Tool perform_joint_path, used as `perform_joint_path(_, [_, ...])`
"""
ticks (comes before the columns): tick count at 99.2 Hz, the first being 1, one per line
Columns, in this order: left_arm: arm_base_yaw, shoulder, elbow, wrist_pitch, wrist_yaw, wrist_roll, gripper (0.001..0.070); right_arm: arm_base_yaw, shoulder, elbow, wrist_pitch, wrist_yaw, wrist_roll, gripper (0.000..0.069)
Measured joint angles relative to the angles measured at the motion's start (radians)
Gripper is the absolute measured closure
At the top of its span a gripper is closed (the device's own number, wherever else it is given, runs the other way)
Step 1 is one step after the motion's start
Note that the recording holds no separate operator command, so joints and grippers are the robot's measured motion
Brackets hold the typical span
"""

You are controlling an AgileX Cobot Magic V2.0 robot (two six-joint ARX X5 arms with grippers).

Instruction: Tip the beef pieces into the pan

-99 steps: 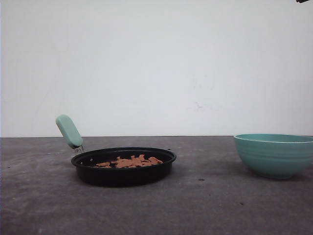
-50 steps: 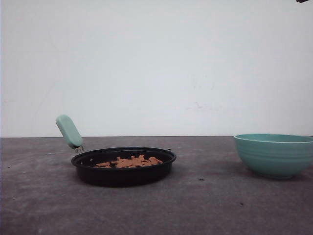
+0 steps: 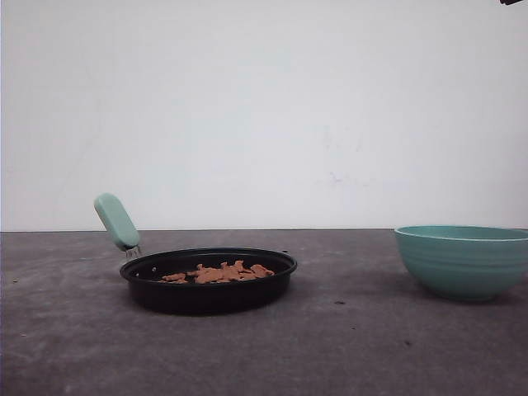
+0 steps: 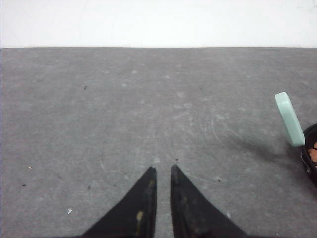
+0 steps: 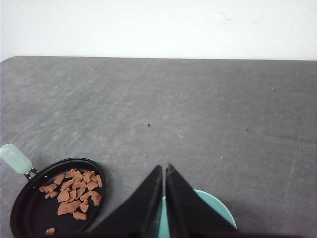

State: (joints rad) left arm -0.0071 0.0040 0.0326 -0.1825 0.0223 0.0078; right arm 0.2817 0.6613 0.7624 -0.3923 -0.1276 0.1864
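The left tool (image 4: pixel 161 171) hangs above bare grey tabletop (image 4: pixel 124 109) with its two black fingers drawn nearly together, only a thin slit between the tips, and nothing held. Open surface runs out ahead of it to the far edge where the tabletop meets the white wall (image 4: pixel 158 22). Off to one side of this tool, at the border of the left wrist view, stand the mint-green handle (image 4: pixel 289 119) and a sliver of the black rim of the pan (image 4: pixel 310 156), well apart from the fingertips.

The right tool (image 5: pixel 164 169) is likewise narrowed to a slim gap, its fingers empty. It hovers over the near rim of the teal bowl (image 5: pixel 218 208), which sits partly hidden beneath the fingers. Beyond it the tabletop lies bare up to the wall, marked only by a few small dark specks.

In the right wrist view the pan lies beside the bowl, apart from it, with its handle pointing away from the bowl. The beef pieces (image 5: pixel 74 191) lie scattered across the pan's floor, and one chunk sits alone near the rim.

In the front view the pan (image 3: pixel 209 285) rests flat on the left half of the tabletop, handle angled up to the left, beef pieces (image 3: pixel 219 272) inside. The bowl (image 3: pixel 462 260) stands upright at the right border, a broad bare stretch between the two.
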Motion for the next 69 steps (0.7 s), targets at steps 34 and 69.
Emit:
perform_joint_path(34, [0.000, 0.000, 0.000, 0.000, 0.000, 0.000, 0.0685, 0.000, 0.000, 0.000, 0.000, 0.000, -0.009, 0.0684])
perform_joint_path(69, [0.000, 0.000, 0.000, 0.000, 0.000, 0.000, 0.0685, -0.061, -0.032, -0.003, 0.001, 0.107, -0.167, 0.0684])
